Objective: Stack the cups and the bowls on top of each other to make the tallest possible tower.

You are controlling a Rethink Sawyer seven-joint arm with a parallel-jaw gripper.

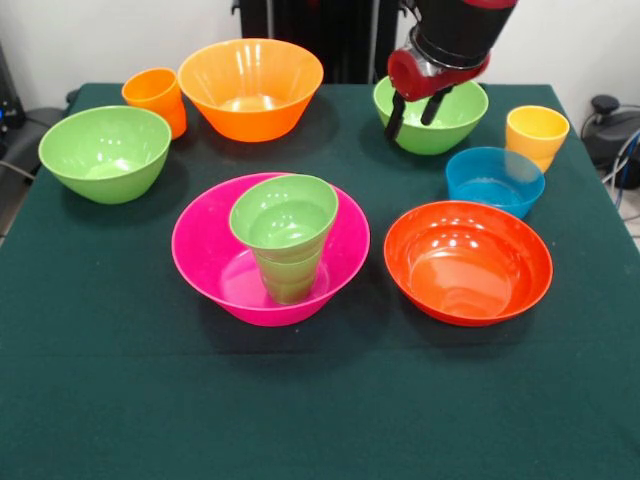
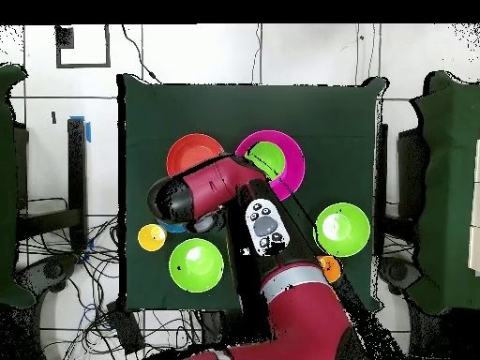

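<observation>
Half the blue bowl (image 2: 173,227) hidden under arm (image 2: 220,187)

Counter (image 1: 100,400): dark green cloth. Centre bowl (image 1: 215,265): pink, with a light green piece (image 1: 285,215) inside. Near right bowl (image 1: 467,262): red-orange. Blue bowl (image 1: 494,178) behind it. Far bowl (image 1: 250,85): orange. Left bowl (image 1: 104,150) and far right bowl (image 1: 455,115): light green. Cups: orange (image 1: 155,95), yellow (image 1: 536,133). Pincer (image 1: 415,115): black, on red arm.

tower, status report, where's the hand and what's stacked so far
Hand open, empty, hanging in front of the far light green bowl. Tower: green pieces nested in the pink bowl, no yellow cup on it yet. Nothing blocking the tower.
</observation>
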